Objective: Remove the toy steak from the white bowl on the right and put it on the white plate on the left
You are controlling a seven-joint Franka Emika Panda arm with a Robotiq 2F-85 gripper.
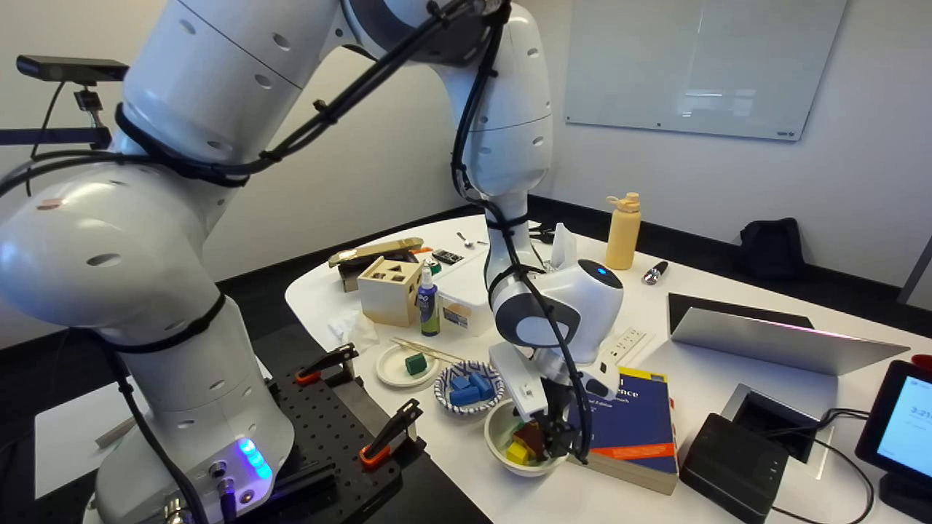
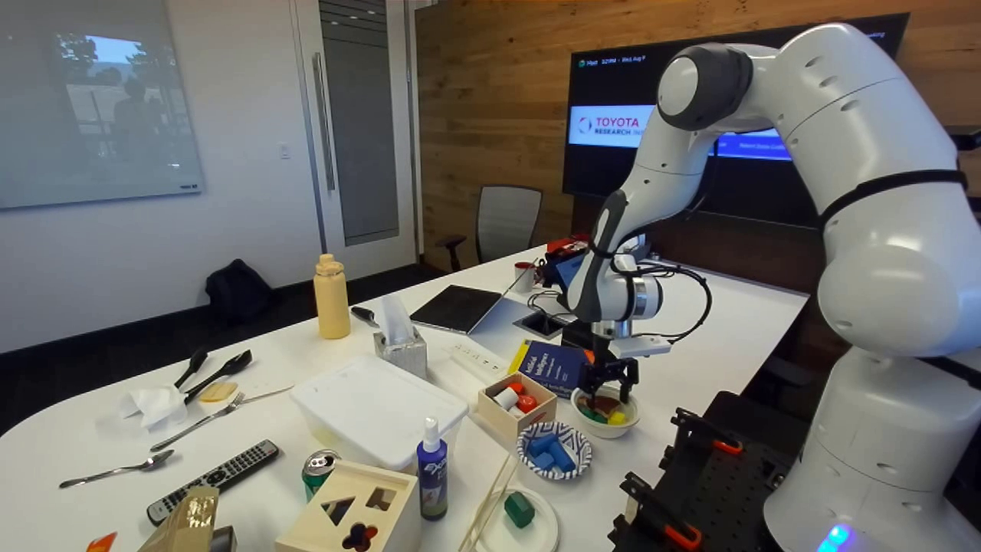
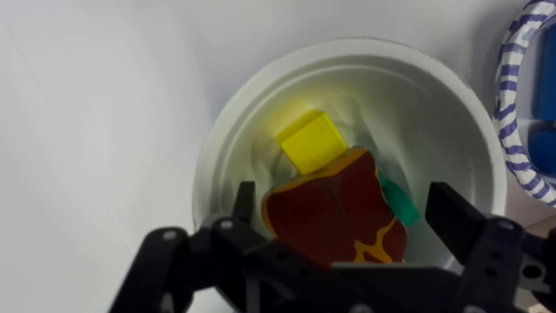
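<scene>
White tabletop [image 2: 713, 330] serves as the work surface; on it the white bowl [image 3: 352, 47] stands between a thick book [image 1: 633, 415] and a patterned bowl [image 3: 509, 95]. Finding: the steak [image 3: 334, 213] is inside the white bowl, its upper edge against a yellow block [image 3: 312, 141] and one side partly covering a green piece [image 3: 400, 203]. Its lower part is hidden in the wrist view. The gripper [image 3: 343, 187] is over the bowl with its fingers [image 3: 451, 217] spread wide, one to either side of the steak; no hold on anything is visible. Depth of the tips cannot be told.

Assessment: the step in hand appears to be lining up the grasp. The steak sits nearer the finger at the left of the wrist view; centring is advised, so that both sides make contact together. The green piece is in the opposite finger's path and may get trapped. Recommend a slow squeeze, low on the edges, without bearing on the bowl floor. Lift straight, clear the patterned bowl, and set down on the bare part of the white plate [image 1: 390, 370], beside the green block [image 1: 416, 364].
</scene>
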